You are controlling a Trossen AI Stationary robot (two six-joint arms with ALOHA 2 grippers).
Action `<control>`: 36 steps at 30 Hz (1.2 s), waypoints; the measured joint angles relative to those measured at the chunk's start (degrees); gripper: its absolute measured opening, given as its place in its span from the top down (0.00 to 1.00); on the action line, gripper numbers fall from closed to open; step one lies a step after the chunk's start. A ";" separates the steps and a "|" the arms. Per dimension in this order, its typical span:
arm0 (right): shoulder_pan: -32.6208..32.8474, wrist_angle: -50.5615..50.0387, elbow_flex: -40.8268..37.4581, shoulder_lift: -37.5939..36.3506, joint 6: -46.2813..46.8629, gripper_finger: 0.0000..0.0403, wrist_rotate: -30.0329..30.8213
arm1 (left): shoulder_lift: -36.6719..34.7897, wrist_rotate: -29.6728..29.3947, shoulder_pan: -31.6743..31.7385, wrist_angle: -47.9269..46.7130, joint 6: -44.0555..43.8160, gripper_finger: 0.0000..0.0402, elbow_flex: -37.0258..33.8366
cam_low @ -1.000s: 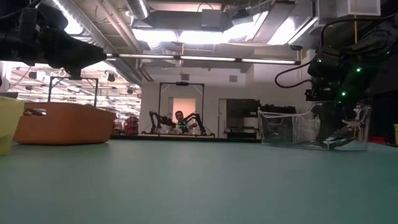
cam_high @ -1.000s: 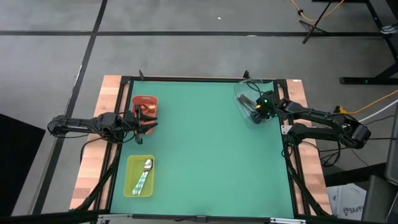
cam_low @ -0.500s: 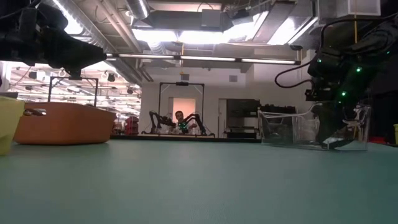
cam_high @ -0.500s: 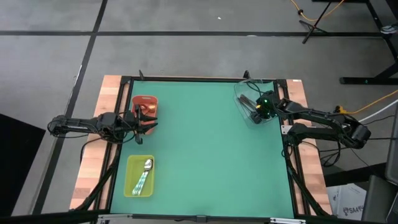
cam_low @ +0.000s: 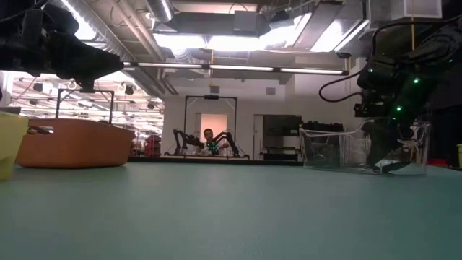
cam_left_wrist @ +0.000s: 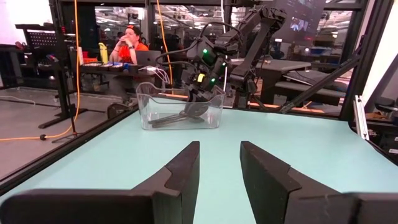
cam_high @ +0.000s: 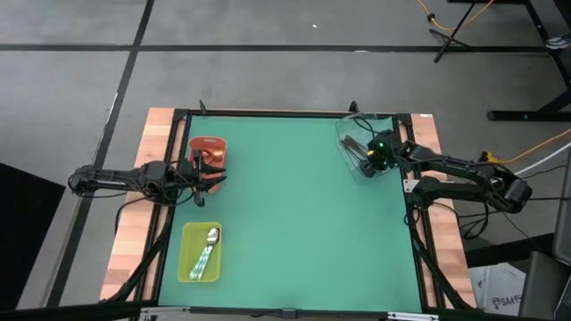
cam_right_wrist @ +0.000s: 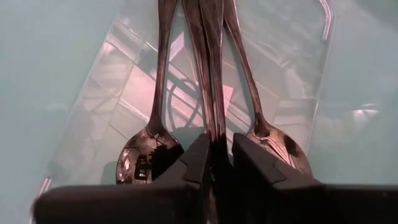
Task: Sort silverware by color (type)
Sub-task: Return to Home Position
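Find left tool [cam_high: 207, 169] open, jaws apart, above the red tray [cam_high: 207, 143] on the green surface [cam_high: 294, 214]. Locate right tool [cam_right_wrist: 219, 146] lowered into the clear tray [cam_left_wrist: 146, 102], over the black spoons [cam_right_wrist: 149, 152] lying inside; nearly closed; cannot tell whether still closing. Note mint-handled spoons [cam_high: 207, 250] resting in the yellow-green tray [cam_high: 186, 260], well apart from the clear tray.

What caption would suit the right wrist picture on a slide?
Right gripper poised just above dark spoons lying in the clear tray.
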 joint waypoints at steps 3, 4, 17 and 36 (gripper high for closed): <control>0.00 0.07 0.00 0.00 0.00 0.90 -0.27 | 0.00 0.00 0.00 0.00 0.00 0.73 0.00; 0.00 0.07 0.00 0.00 0.00 0.93 -0.27 | 0.00 0.00 -0.01 0.00 0.00 0.73 0.00; 0.00 0.04 1.18 0.00 -0.14 0.99 -0.29 | 0.00 0.00 0.00 0.00 0.00 0.73 0.00; 0.07 4.12 17.76 -0.20 -1.59 1.00 -16.92 | -0.01 0.00 -0.02 0.00 0.00 0.73 0.00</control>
